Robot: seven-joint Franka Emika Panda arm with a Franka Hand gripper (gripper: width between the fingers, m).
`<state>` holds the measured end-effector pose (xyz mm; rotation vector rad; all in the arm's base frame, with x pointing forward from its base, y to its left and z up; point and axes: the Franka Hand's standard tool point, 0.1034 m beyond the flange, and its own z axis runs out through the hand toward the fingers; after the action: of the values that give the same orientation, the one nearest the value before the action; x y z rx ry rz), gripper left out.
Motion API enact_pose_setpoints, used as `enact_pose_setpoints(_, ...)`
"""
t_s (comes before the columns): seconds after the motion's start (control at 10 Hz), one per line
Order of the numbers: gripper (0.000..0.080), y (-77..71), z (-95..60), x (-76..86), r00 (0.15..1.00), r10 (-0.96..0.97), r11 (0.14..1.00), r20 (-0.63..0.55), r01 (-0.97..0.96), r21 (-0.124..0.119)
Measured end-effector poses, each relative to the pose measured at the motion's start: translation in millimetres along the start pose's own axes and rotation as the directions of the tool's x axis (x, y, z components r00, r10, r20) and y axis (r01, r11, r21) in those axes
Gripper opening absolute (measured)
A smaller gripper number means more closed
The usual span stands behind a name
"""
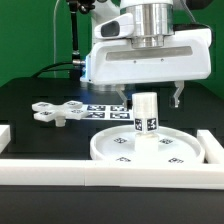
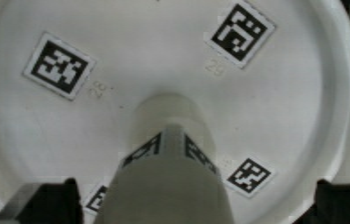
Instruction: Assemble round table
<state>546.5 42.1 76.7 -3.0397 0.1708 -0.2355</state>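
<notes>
Near the disc [image 1: 104, 150], exterior view only: cross-shaped base [image 1: 57, 110]

Panda's gripper [image 1: 150, 102] is mostly one chunky white housing [image 1: 150, 58], boxy with rounded corners, smooth plastic look. Straight above the housing there's a shiny silver cylinder [image 1: 152, 17]. Under the housing hang two thin grey fingers [image 1: 178, 96]. A black cable [image 1: 73, 35] runs beside the housing, on the exterior view's left.

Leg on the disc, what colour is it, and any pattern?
White leg, with small black-and-white square tags low on its side. Best in the exterior view.
</notes>
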Motion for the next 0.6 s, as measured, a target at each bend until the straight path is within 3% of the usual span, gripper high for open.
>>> enact_pose_setpoints(0.1, 0.0648, 0.3, 0.0, 0.0, 1.0, -0.022, 1.0, 0.0, 0.022, 0.0)
enact_pose_setpoints(0.3, 0.0648, -3.9, -1.1, 1.6, 0.953, -0.302, 0.953, 0.019, 0.303, -0.013)
enact_pose_setpoints(0.6, 0.0648, -5.3, -6.1, 11.6, 0.8, -0.595, 0.803, 0.073, 0.596, 0.009)
